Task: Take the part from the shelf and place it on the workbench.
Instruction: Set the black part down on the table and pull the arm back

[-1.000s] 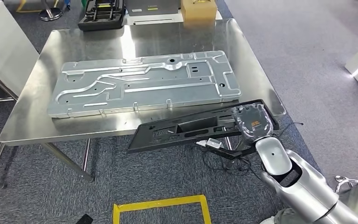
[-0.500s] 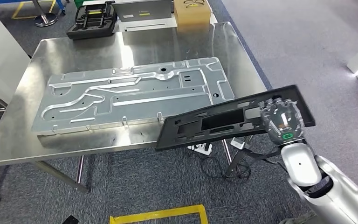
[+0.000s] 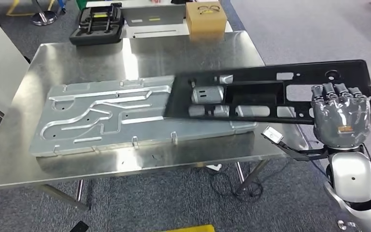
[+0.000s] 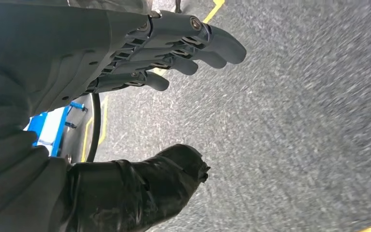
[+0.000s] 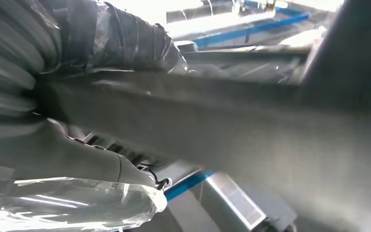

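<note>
Metal plate (image 3: pixel 140 113) on workbench (image 3: pixel 140 48), part (image 3: pixel 270 96) (w/ right robot hand (image 3: pixel 340 116)) above

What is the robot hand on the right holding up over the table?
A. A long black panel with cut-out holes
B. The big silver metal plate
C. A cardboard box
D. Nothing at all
A: the right robot hand grips one end of the black panel, which hangs above the silver plate lying on the table.

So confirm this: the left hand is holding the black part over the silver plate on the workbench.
Wrong hand. In the head view the right hand grips the black part above the silver plate on the workbench. The left hand hangs over the floor, holding nothing.
</note>
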You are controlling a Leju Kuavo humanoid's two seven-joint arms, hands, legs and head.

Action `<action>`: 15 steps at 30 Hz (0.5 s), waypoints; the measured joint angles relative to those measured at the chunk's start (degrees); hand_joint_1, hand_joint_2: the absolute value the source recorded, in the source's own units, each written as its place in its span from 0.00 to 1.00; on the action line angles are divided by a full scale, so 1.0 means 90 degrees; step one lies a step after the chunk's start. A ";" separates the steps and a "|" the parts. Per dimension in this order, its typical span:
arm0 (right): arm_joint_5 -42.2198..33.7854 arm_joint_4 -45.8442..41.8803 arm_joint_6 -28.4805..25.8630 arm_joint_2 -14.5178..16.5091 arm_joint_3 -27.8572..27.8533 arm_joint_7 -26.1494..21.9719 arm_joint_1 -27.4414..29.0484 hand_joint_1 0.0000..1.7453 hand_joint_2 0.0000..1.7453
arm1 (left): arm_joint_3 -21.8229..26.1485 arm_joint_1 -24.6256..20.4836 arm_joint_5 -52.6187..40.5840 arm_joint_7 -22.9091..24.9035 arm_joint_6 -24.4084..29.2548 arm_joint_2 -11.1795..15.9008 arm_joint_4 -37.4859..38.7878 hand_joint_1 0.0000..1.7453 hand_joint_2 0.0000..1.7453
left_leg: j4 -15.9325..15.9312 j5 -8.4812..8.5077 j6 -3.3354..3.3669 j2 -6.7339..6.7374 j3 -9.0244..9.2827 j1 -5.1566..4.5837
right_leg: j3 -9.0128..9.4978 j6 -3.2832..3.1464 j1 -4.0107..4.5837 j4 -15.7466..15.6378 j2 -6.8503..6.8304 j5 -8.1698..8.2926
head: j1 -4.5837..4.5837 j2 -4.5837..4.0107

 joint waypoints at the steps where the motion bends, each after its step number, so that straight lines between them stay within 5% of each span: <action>1: 0.0000 -0.0019 -0.0021 -0.0050 -0.0001 0.0065 0.0006 1.00 1.00 | 0.0000 -0.0003 0.0000 -0.0005 0.0014 -0.0007 0.0000 0.00 1.00 | 0.0014 -0.0047 -0.0032 -0.0010 0.0021 -0.0005 | 0.0030 -0.0044 0.0022 -0.0206 0.0002 0.0194 | -0.0002 0.0000; 6: 0.0001 -0.0140 -0.0117 -0.0236 -0.0011 0.0297 0.0016 1.00 1.00 | 0.0001 -0.0010 -0.0019 0.0020 0.0243 -0.0035 0.0000 0.00 1.00 | 0.0287 -0.0198 -0.0183 -0.0011 -0.0100 -0.0005 | 0.0174 -0.0210 0.0001 -0.0377 -0.0003 0.0230 | -0.0012 0.0000; 10: 0.0002 -0.0199 -0.0301 -0.0208 -0.0150 -0.0014 0.0214 1.00 1.00 | 0.0000 -0.0022 -0.0056 0.0046 0.0327 -0.0062 0.0000 0.00 1.00 | 0.1637 -0.0668 -0.0326 0.0018 -0.0967 0.0058 | 0.0299 -0.0272 -0.0015 -0.0413 -0.0026 0.0141 | -0.0047 0.0000; 12: 0.0002 -0.0246 -0.0341 -0.0165 -0.0288 -0.0195 0.0335 1.00 1.00 | -0.0001 -0.0011 -0.0061 0.0031 0.0325 -0.0088 0.0000 0.00 1.00 | 0.1556 -0.0439 -0.0340 0.0028 -0.1106 0.0077 | 0.0357 -0.0267 -0.0017 -0.0396 -0.0026 0.0073 | -0.0047 0.0000; 15: -0.0028 -0.0302 -0.0267 -0.0092 -0.0550 -0.0355 0.0478 1.00 1.00 | 0.0000 -0.0015 -0.0052 -0.0036 0.0325 -0.0121 0.0000 0.00 1.00 | 0.0403 0.0295 -0.0293 0.0037 -0.0748 0.0070 | 0.0483 -0.0231 -0.0016 -0.0384 -0.0026 -0.0033 | -0.0044 0.0000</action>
